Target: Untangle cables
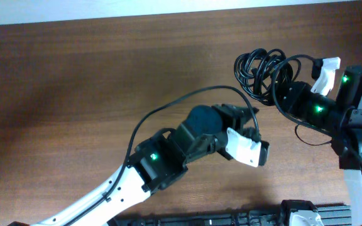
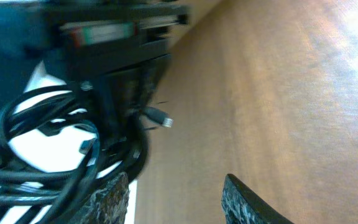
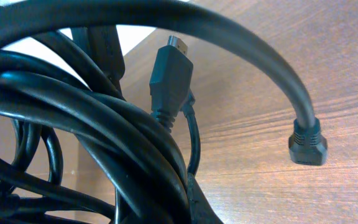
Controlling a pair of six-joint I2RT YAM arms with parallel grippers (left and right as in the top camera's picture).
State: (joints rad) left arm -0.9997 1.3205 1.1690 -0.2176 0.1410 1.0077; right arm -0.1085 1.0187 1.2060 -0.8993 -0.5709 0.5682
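The left gripper (image 2: 176, 200) has its 2 jaws apart with bare table (image 2: 278, 93) showing between them. It sits just near-left of the cables (image 1: 261, 68), a bunch of black loops at the far right of the table. The right gripper (image 1: 280, 88) is closed at the bunch's right edge, its fingertips hidden by cord, so whether it pinches a strand cannot be told. Close to it, 2 ends poke from the loops: a flat-tipped plug (image 3: 171, 68) and a blunt connector (image 3: 307, 144).

Black flexible cables (image 3: 73, 124) are bunching in overlapping loops. A flat black plug (image 3: 171, 78) is pointing upward; a moulded black connector (image 3: 307, 143) is hanging above the brown wooden worktop (image 3: 328, 62).
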